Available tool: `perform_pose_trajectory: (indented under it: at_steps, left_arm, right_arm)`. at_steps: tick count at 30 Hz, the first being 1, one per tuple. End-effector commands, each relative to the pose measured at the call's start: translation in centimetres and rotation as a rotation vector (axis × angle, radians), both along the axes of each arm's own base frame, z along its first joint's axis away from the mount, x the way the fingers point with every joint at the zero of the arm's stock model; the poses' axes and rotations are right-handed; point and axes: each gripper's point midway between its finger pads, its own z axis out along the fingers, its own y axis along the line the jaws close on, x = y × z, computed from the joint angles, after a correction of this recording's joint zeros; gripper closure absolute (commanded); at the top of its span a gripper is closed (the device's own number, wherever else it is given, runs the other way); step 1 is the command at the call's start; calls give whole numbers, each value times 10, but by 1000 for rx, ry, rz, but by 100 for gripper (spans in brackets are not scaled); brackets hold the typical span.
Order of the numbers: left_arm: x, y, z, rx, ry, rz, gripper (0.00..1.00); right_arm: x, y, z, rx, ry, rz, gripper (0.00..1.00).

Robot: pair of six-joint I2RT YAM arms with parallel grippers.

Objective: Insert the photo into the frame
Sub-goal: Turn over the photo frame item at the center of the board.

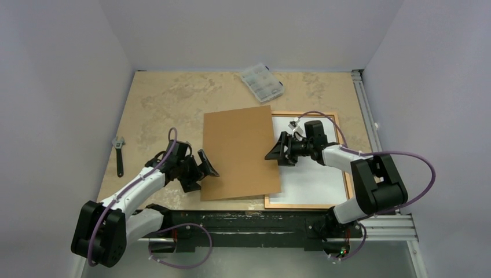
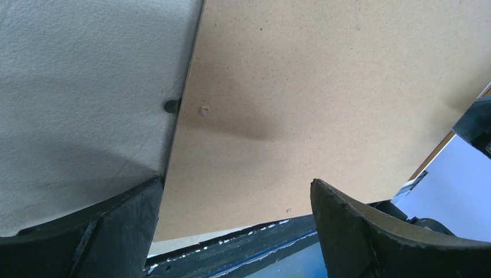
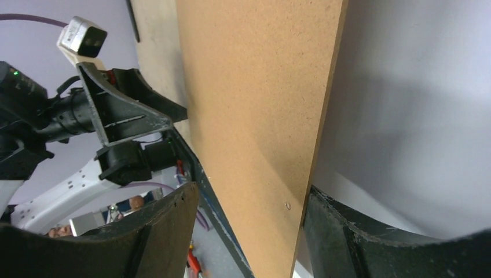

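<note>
Both grippers are empty: left gripper [image 1: 204,172] open at the backing board's [image 1: 240,152] left edge, right gripper [image 1: 277,149] closing on the edge opposite. Your photo [image 1: 315,179] lies white-side-up inside the frame [image 1: 307,205] on the bench [image 1: 162,104], partly under that board.

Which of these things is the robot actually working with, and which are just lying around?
For the job: frame, photo (apparently the white sheet lying in it), brown backing board.
Lying about: clear compartment box, adjustable wrench.
</note>
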Motion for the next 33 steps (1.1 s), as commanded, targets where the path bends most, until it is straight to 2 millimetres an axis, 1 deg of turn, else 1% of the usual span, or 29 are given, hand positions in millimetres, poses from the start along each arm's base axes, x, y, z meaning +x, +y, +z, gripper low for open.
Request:
perform_pose_trajectory:
  at_steps: [1, 4, 6, 8, 10, 12, 13, 15, 18, 23, 26, 30, 33]
  left_arm:
    - [-7, 4, -21, 28, 23, -5, 4]
    - [-7, 4, -21, 26, 26, -3, 4]
    - [-7, 4, -21, 26, 26, -5, 4]
    - [-7, 5, -21, 33, 28, -5, 4]
    - [-8, 7, -20, 45, 30, -5, 4]
    - [-8, 8, -17, 52, 23, -2, 4]
    - [-9, 11, -16, 65, 26, 1, 4]
    - [-8, 14, -9, 83, 13, 1, 4]
    - [-7, 18, 3, 97, -16, 8, 4]
    - [-6, 21, 27, 102, -75, 17, 4]
    - [-5, 22, 38, 97, -99, 20, 4]
    - [-6, 22, 47, 92, -115, 22, 4]
    - [-6, 22, 52, 88, -122, 24, 4]
  right_arm:
    - [-17, 24, 39, 157, -36, 101, 38]
    - [-22, 30, 45, 168, -41, 111, 41]
    - [-25, 34, 49, 174, -45, 120, 46]
    - [-27, 34, 54, 175, -54, 115, 54]
    - [-26, 33, 60, 166, -65, 110, 66]
    - [-26, 30, 66, 133, -82, 108, 75]
    - [-25, 28, 72, 112, -104, 102, 81]
    - [-24, 24, 85, 74, -127, 98, 87]
    - [-20, 19, 112, 30, -186, 89, 100]
    - [-12, 4, 160, -77, -293, 32, 100]
    - [-8, -8, 182, -159, -338, 9, 100]
    - [-4, -22, 197, -273, -363, -24, 100]
    - [-3, -26, 200, -363, -375, -40, 100]
